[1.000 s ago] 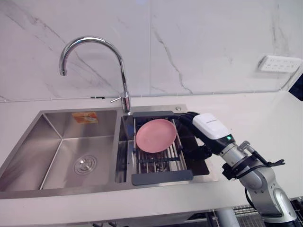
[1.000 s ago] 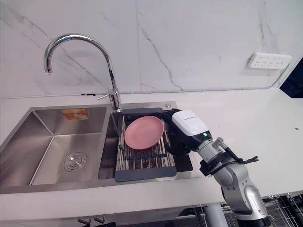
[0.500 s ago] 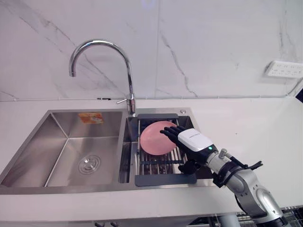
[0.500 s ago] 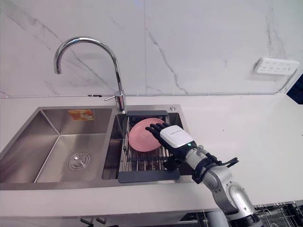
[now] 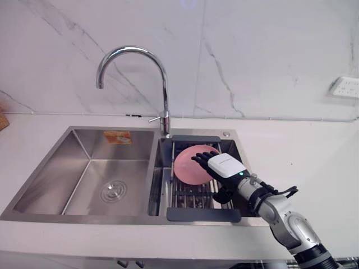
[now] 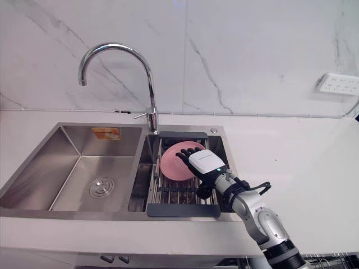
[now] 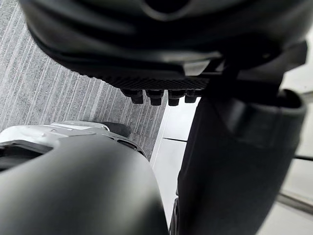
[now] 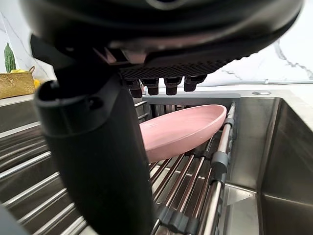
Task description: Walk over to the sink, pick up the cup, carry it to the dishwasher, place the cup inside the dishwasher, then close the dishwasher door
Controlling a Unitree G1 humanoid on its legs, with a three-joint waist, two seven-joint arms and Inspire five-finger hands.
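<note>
Sink (image 5: 49,175): 2 steel basins are sitting in the white counter; the left 1 is holding only its drain.
Sticker (image 5: 117,137): an orange label is clinging to the back wall of the left basin. Its print is coming out too small to read.
Faucet (image 5: 166,101): it is rising between the 2 basins, with its spout arching over the left 1.
Rack (image 5: 196,214): a dark-framed bar rack is spanning the right basin.
Task item: what is lying on the rack is reading as a pink dish (image 5: 188,165), shallow and round, not a cup. It is leaning tilted on the bars with 1 edge raised.
Handling (judgement): it is looking rigid, smooth and light. It is possibly slick if wet, and breakable if ceramic; the material is not showing.
Hold point (judgement): the raised rim nearest the hand is offering the best pinch, thumb under and fingers on top.
Right hand (image 5: 224,166): it is hovering at the dish's right side with fingers (image 5: 201,161) spread straight over the rim and the thumb down by the bars. It is gripping nothing, and contact is not resolving.
Left hand (image 7: 146,49): it is hanging over grey floor, fingers appearing relaxed and holding nothing.
Wall outlet (image 5: 345,87): a white strip is sitting far right on the marble, with no legible writing.
</note>
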